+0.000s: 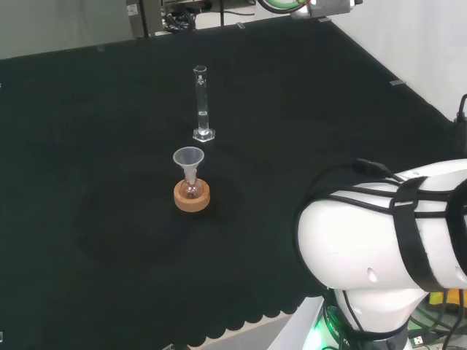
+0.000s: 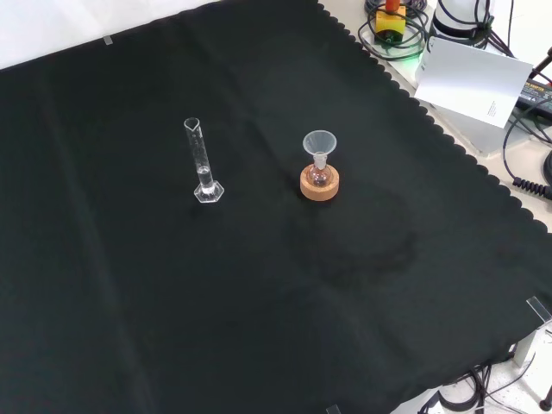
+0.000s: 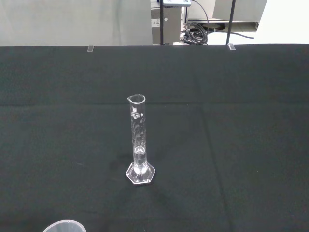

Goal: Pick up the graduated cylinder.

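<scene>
A clear graduated cylinder (image 1: 201,102) stands upright on its hexagonal foot in the middle of the black cloth, with a little clear liquid at the bottom. The front view has the cylinder (image 2: 202,162) left of the flask, and the wrist view looks at the cylinder (image 3: 138,147) straight ahead, some way off. Nothing touches it.
A small flask with a clear funnel (image 1: 190,164) in its neck sits on a cork ring (image 1: 192,195), nearer than the cylinder in the head view; in the front view the cork ring (image 2: 319,182) is to its right. The arm's white links (image 1: 387,233) stand at the head view's lower right.
</scene>
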